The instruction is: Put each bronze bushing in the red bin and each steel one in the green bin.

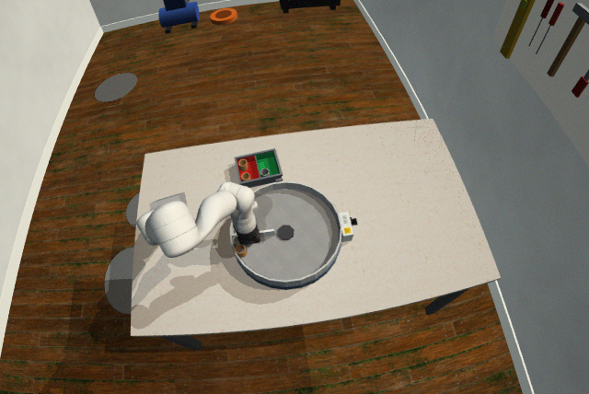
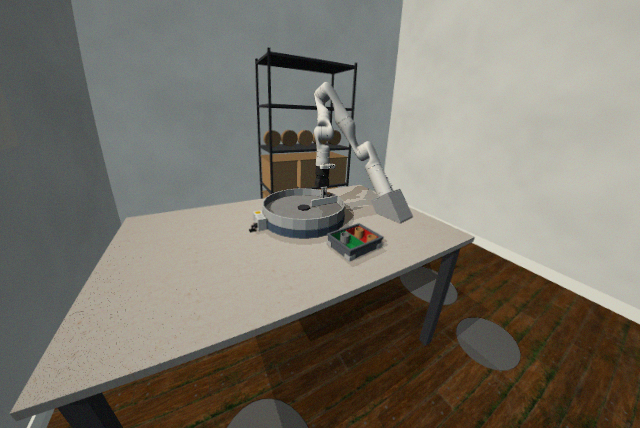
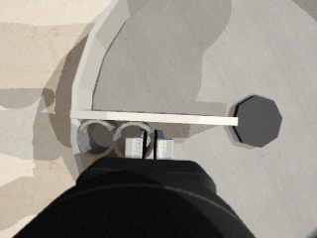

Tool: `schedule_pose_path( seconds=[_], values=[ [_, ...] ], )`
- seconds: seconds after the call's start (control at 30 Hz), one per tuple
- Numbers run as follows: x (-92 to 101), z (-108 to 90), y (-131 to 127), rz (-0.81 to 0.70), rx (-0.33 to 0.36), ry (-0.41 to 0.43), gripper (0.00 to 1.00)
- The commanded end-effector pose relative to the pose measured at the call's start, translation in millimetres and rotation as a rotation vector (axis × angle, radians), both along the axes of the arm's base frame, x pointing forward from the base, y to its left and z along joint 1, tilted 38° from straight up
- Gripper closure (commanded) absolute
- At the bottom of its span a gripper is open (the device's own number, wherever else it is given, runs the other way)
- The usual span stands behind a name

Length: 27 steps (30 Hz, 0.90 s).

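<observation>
While reaching down inside the rim of the turntable, clenched with only a narrow gap between the fingers: the tool, apparently pinching the near steel bushing by its wall, though partly hidden at the contact. Just beside it, toward the turntable rim, another upright ring, the outer steel bushing. Behind both in the wrist view, a pale bar, running from the rim toward the dark hub. Also on the turntable, near the tool and close to the rim, a bronze bushing, mostly covered in the wrist view. Near the turntable on the table, a divided tray: two bronze bushings in the red bin, one steel bushing in the green bin. Against the turntable's outer side, well apart from the tool, a small white box with a yellow patch.
</observation>
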State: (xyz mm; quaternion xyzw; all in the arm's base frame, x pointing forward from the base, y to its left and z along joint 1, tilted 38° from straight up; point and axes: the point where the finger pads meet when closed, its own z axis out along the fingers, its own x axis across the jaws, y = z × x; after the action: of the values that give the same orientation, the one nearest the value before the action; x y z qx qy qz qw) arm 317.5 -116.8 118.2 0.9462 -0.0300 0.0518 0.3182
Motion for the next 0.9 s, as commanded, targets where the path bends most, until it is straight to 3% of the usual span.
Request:
schedule_pose_path(
  seconds=[0.0,0.87],
  values=[
    [-0.1,1.6,2.4,0.005,0.000,0.003,1.00],
    [-0.5,8.1,6.9,0.003,0.000,0.001,1.00]
  ],
)
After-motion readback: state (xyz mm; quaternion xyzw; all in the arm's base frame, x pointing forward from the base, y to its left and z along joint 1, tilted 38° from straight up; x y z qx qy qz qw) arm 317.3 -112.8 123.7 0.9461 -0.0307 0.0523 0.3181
